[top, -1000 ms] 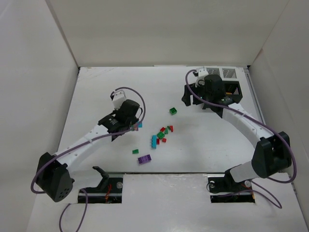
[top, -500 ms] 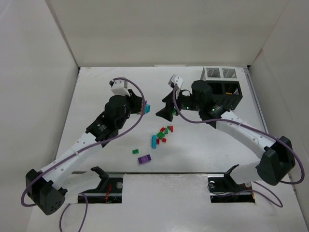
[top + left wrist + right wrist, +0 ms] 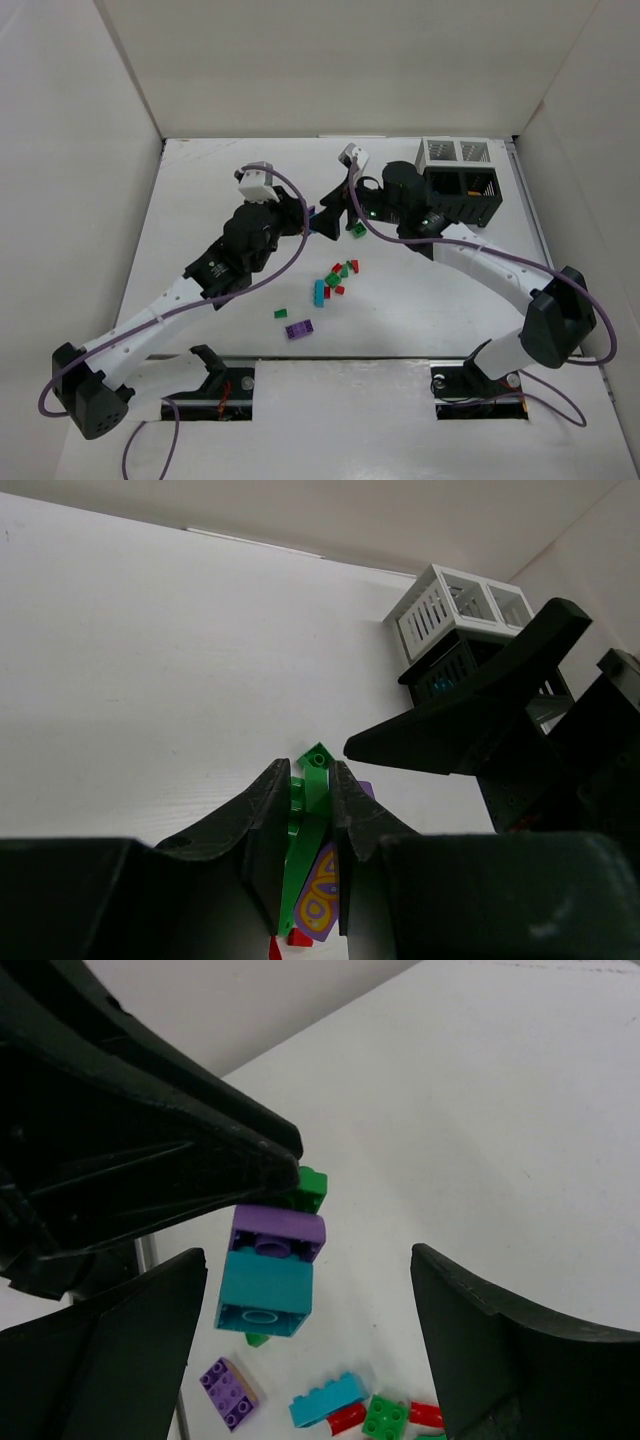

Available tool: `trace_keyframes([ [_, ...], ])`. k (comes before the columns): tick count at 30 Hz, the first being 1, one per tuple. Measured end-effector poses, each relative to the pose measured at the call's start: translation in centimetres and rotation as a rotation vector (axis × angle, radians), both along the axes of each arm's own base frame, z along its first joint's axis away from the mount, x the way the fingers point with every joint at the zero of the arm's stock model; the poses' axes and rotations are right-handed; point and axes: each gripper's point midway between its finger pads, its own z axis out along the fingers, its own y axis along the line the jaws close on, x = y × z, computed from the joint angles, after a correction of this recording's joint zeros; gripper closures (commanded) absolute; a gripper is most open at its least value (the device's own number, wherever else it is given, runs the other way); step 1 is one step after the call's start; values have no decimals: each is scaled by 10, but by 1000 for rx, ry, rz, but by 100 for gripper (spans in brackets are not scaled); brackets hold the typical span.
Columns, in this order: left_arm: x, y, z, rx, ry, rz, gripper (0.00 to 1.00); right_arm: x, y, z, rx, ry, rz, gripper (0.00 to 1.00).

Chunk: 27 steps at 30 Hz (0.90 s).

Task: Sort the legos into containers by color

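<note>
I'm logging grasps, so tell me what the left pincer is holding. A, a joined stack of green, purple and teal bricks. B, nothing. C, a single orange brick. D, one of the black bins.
A: the left pincer is closed on a brick stack; the right wrist view shows purple sitting on teal, with green at the fingertips.

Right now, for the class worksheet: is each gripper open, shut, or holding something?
Left gripper: shut on the brick stack (green, purple, teal).
Right gripper: open, empty, fingers either side of the stack.
</note>
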Motion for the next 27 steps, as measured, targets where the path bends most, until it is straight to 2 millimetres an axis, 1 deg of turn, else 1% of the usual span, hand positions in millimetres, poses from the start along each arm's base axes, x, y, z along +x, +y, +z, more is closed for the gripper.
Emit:
trace_keyframes([
  [6,-5,-4,2,6,-16,44,100,1,3,-4,12,55,-22,23],
  [7,-5,-3,2,7,-17,53,100,1,3,-4,15,61,-25,31],
  [8,-5,-2,2,7,-20,66,100,2,3,-4,16,64,-28,33],
  [13,-3,1,2,5,-21,93,100,1,4,-3,21,78,-28,35],
  [17,0,4,2,8,-24,116,100,-1,4,-3,22,82,-19,29],
  [20,1,4,4,2,-32,126,100,-4,5,-4,22,88,-5,31],
  [24,3,4,8,-6,-45,130,100,-7,6,-5,22,95,19,44],
  [25,3,4,8,-8,-48,129,100,-8,7,-5,21,98,24,53],
  [27,3,4,10,-12,-52,129,100,-9,9,-7,20,107,38,58],
])
